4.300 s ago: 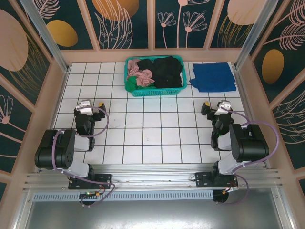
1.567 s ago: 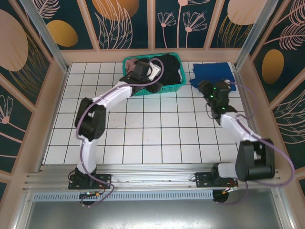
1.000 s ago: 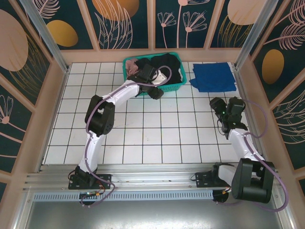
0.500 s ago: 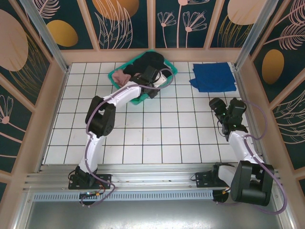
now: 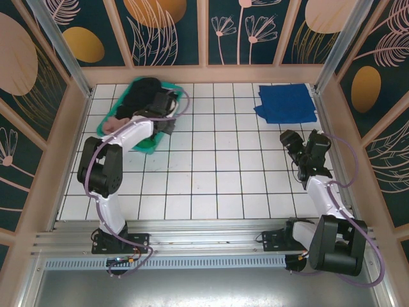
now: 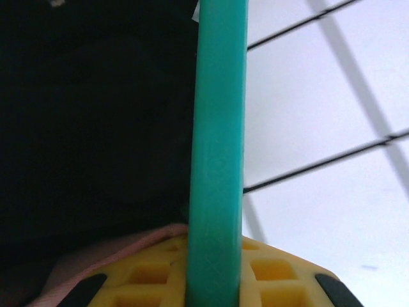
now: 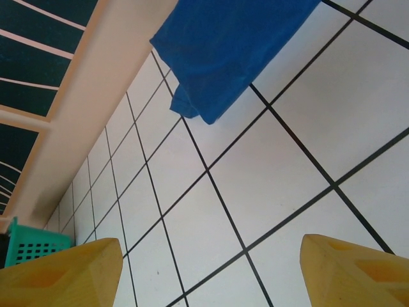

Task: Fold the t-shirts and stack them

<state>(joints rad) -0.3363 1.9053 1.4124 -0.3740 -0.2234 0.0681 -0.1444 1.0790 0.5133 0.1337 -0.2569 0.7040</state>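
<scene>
Seen from above, the left gripper (image 5: 169, 105) is clamping the rim of the teal mesh basket (image 5: 146, 148) at the far-left corner of the table (image 5: 217, 185), probably to move it. The black t-shirt (image 5: 144, 93) is lying heaped inside, and the royal-blue t-shirt (image 5: 286, 103) is lying flat at the far-right corner. At the left wrist, the yellow fingers (image 6: 147, 281) are pinching that rim, with black cloth just beside it. At the right wrist, the right gripper (image 7: 211, 275) is hovering with jaws spread wide, gripping nothing and facing the blue shirt, seemingly readying to reach it.

A white tiled surface (image 5: 204, 185) ruled with dark grid lines; a pale wooden frame (image 5: 204, 73) around it; dark teal walls (image 5: 172, 32) painted with peach leaves and orange ovals; a metal rail (image 5: 204, 240) at the near edge.
</scene>
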